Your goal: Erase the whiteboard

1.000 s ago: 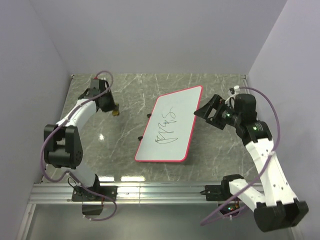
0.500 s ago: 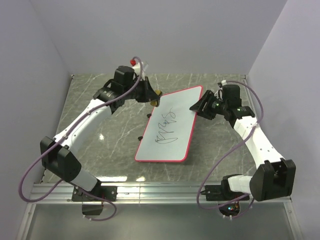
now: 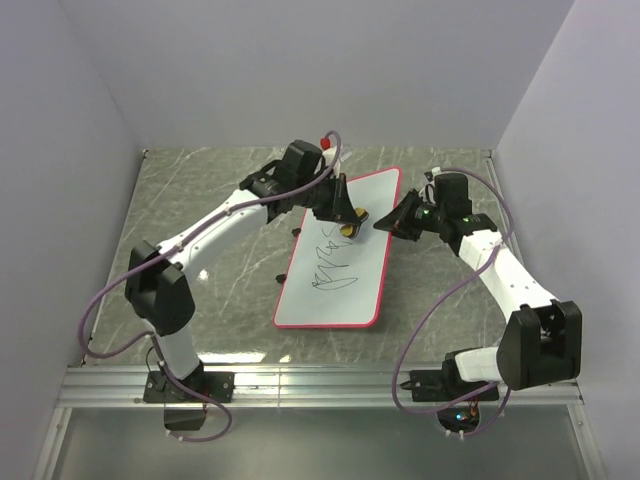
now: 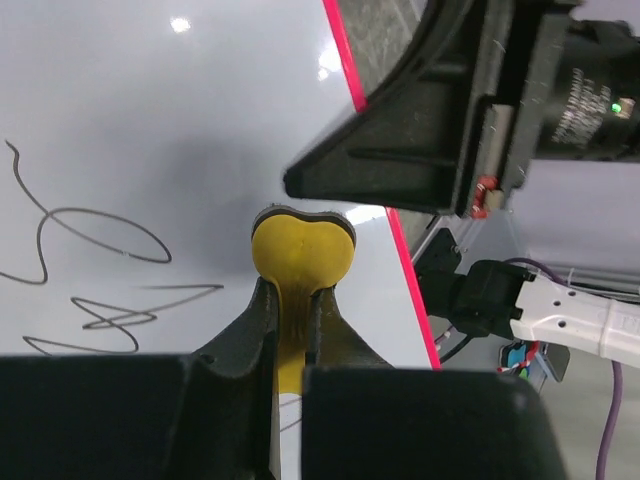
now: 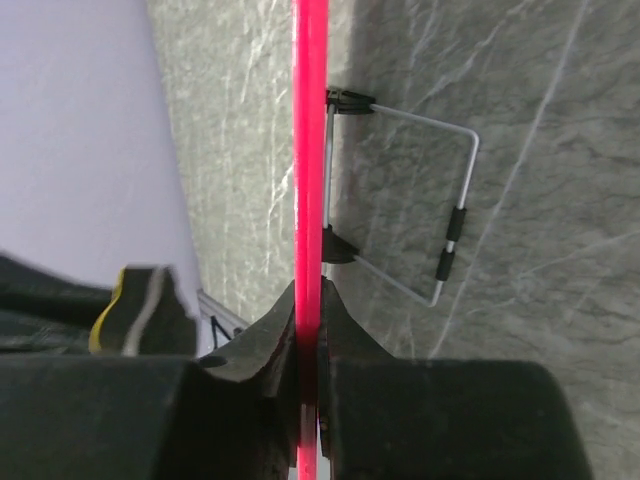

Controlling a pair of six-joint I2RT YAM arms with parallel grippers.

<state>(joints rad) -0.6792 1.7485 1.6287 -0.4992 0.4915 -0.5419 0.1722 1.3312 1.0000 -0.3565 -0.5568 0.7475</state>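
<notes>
Pinching yellow eraser | left gripper, seemingly touching whiteboard | right gripper clamps rim

A grey, white-veined marble-look table top is boxed in by plain lavender walls at its far edge and both sides, with a silver metal rail along its near edge. A small yellow eraser block with a dark backing is over the table's far middle. A thin U-shaped wire stand with black sleeves shows against the table's surface.
</notes>
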